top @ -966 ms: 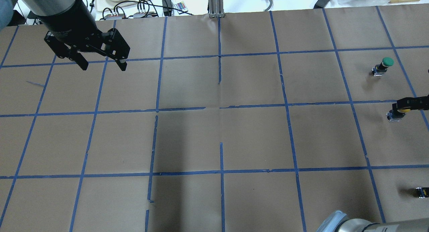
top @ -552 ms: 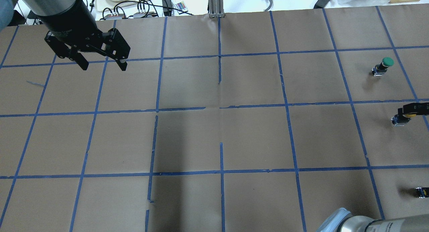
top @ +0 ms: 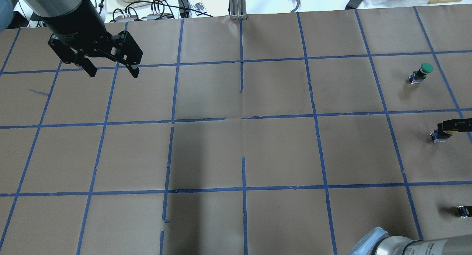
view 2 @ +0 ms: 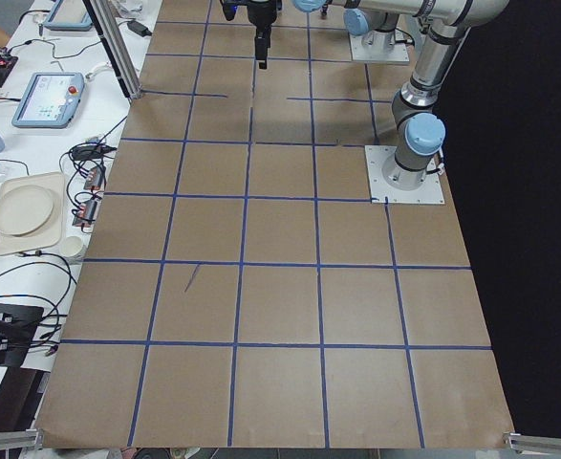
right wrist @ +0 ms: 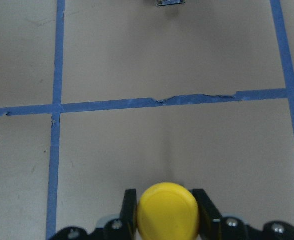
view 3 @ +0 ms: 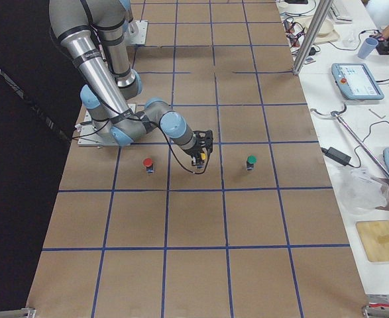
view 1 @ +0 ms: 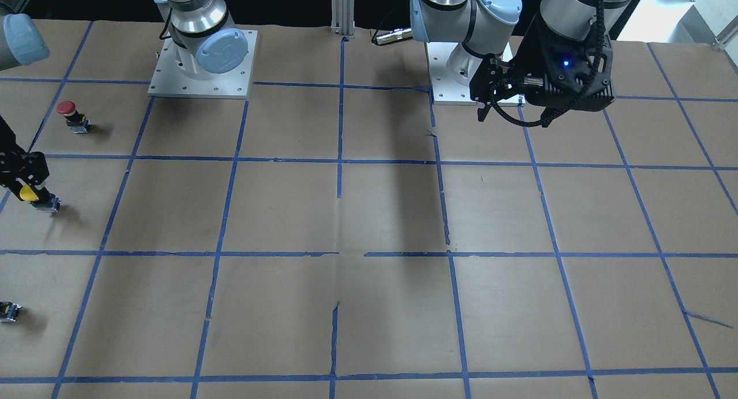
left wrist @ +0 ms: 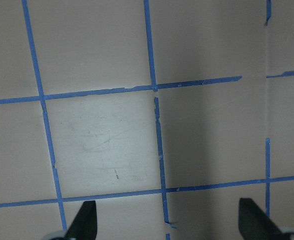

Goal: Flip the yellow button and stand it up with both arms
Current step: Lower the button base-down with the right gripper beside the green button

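Tabletop (top: pixel 280 152) brown, blue-gridded; right end effector (right wrist: pixel 166 199) tight on yellow button (view 1: pixel 27 193), left end effector (top: pixel 114 73) agape.

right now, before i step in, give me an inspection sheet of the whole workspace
surface: table covered in brown paper with a blue tape grid, tape torn in places
job's things: yellow button, cap clamped in the right gripper
clutter: green button, red button, both apart at the robot's right end
grippers: right gripper shut on the yellow button; left gripper open, empty, above the table
cables: loose cables beyond the far edge
surroundings: teach pendant and plates on the side bench
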`<move>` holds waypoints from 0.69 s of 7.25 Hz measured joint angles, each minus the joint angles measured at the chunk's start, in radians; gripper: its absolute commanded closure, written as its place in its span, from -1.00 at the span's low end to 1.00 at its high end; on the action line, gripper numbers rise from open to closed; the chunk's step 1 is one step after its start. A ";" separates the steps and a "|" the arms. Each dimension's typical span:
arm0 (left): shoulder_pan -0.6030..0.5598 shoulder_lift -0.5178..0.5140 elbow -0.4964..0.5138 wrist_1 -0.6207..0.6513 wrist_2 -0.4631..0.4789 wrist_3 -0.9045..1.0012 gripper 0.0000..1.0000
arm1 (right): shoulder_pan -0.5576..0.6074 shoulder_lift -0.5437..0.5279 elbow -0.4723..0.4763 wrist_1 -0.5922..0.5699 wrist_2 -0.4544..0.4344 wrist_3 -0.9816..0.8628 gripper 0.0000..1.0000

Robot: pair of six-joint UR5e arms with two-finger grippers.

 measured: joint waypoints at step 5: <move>0.000 -0.001 0.002 0.003 -0.001 0.000 -0.99 | 0.000 0.000 0.002 0.006 -0.005 0.008 0.20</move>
